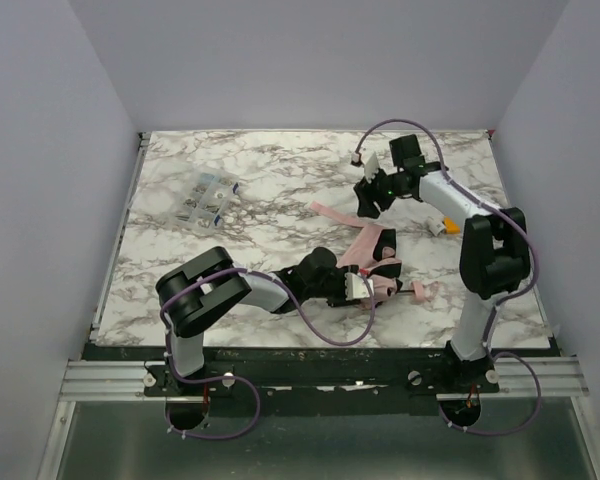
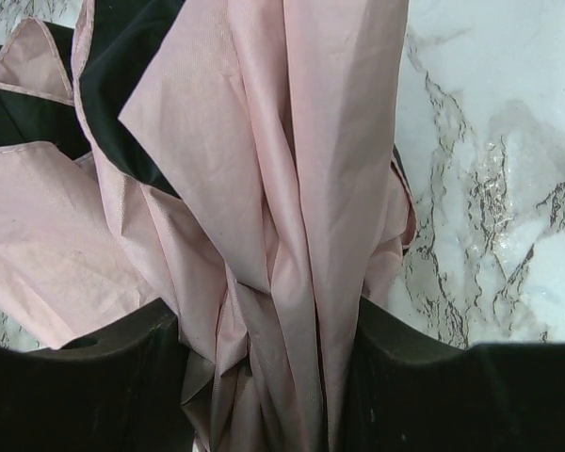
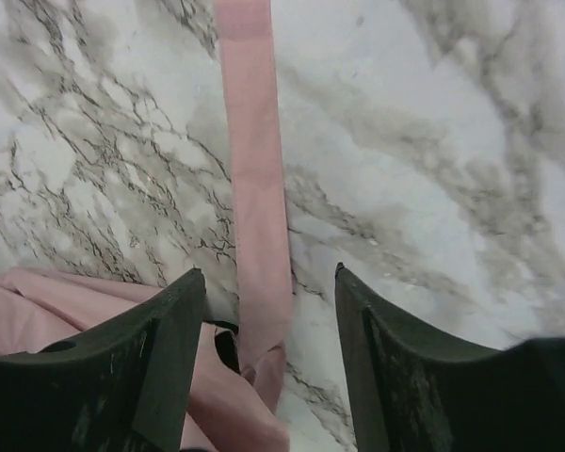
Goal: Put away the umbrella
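The umbrella (image 1: pixel 365 252) is a loose bundle of pale pink fabric lying on the marble table near its front middle. Its thin dark shaft ends in a small pink handle (image 1: pixel 426 291) to the right. Its pink strap (image 1: pixel 327 211) trails off toward the back of the table. My left gripper (image 1: pixel 373 278) is shut on the bunched fabric; in the left wrist view the folds (image 2: pixel 282 188) fill the gap of the gripper (image 2: pixel 268 377). My right gripper (image 1: pixel 369 203) hovers open over the strap (image 3: pixel 254 188), which lies on the table between its fingers (image 3: pixel 169 358), untouched.
A small orange object (image 1: pixel 448 226) lies right of the umbrella, by the right arm. A clear plastic box (image 1: pixel 206 199) sits at the far left of the table (image 1: pixel 280 170). Grey walls close in the back and both sides.
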Tool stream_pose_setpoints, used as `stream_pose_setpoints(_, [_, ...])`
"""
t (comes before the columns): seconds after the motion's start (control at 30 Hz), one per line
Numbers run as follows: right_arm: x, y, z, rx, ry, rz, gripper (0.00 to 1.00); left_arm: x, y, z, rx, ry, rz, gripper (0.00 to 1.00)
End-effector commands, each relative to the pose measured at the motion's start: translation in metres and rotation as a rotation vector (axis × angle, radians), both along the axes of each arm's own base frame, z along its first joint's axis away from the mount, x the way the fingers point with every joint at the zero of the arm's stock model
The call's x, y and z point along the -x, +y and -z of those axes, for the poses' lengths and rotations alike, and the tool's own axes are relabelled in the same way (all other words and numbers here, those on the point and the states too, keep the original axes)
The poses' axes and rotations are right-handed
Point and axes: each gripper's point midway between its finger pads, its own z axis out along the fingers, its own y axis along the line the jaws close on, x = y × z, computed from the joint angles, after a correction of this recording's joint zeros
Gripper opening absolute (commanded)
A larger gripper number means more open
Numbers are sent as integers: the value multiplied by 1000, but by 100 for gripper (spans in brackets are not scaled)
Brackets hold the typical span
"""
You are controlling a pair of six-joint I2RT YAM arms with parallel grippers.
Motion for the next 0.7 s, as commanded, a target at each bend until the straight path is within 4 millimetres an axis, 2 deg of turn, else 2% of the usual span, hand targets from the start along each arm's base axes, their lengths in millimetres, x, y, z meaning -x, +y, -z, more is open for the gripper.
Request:
stream_pose_setpoints(0.0, [42, -12, 88, 88, 277, 28, 56, 37, 69, 93, -339, 223, -59, 35])
stream_pose_setpoints(0.1, [56, -19, 95, 110, 296, 33, 45, 36, 71, 93, -338, 239, -79, 35])
stream_pose_setpoints(0.23, [99, -27, 96, 124, 368, -33, 25, 33, 73, 97, -356, 291, -113, 34])
stream_pose_setpoints(0.3, [120, -28, 89, 107, 383, -71, 18, 32, 75, 101, -374, 322, -131, 33])
stream_pose_setpoints(0.47, [150, -34, 80, 100, 398, -80, 18, 29, 80, 109, -421, 391, -187, 32])
stream_pose_setpoints(0.53, [168, -34, 76, 82, 414, -118, 18, 25, 83, 112, -438, 431, -228, 32])
stream_pose_setpoints(0.67, [217, -34, 79, 62, 528, -221, 18, 15, 88, 117, -474, 509, -301, 31])
